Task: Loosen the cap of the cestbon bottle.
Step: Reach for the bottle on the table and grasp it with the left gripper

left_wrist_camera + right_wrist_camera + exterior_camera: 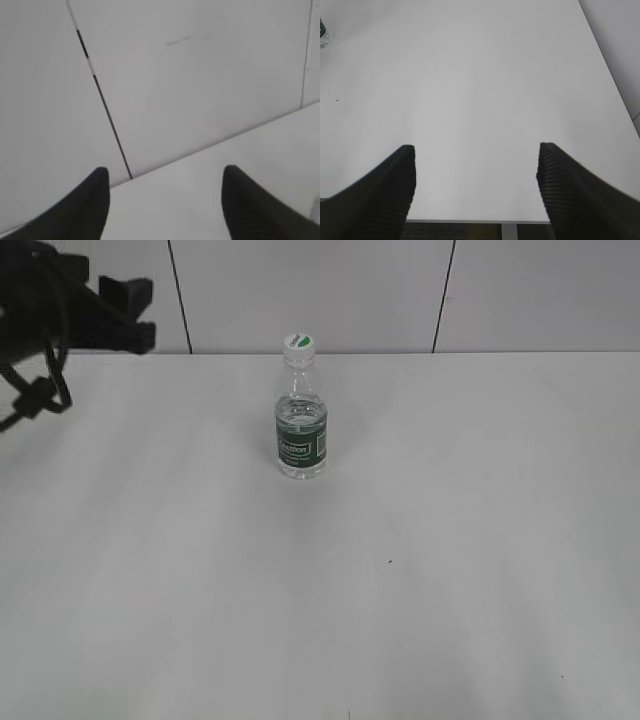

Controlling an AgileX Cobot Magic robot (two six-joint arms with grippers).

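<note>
Bottle of cestbon water (301, 430) standing upright on a white desk (450, 570), a little left of the middle and toward the back, near the pale panelled wall (300, 290). It is clear plastic with a dark green label around its lower body and water reaching up to about the top of the label. On top sits the cap (299, 342), white with a green patch, not yet touched.

Handling, as a judgement: the bottle looks small and light, with thin walls that would dent under a hard squeeze, and smooth plastic that could spin in a loose hold. The labelled body seems the best place to brace it, while the other gripper pinches the cap's side to twist. The narrow base could tip if pushed sideways.

Left gripper (165, 200): part open, empty, raised at the far left of the exterior view, well apart from the bottle and facing the wall.

Right gripper (475, 190): spread wide and empty, over bare desk near the front edge; only a sliver of the bottle shows at its view's top left corner.
</note>
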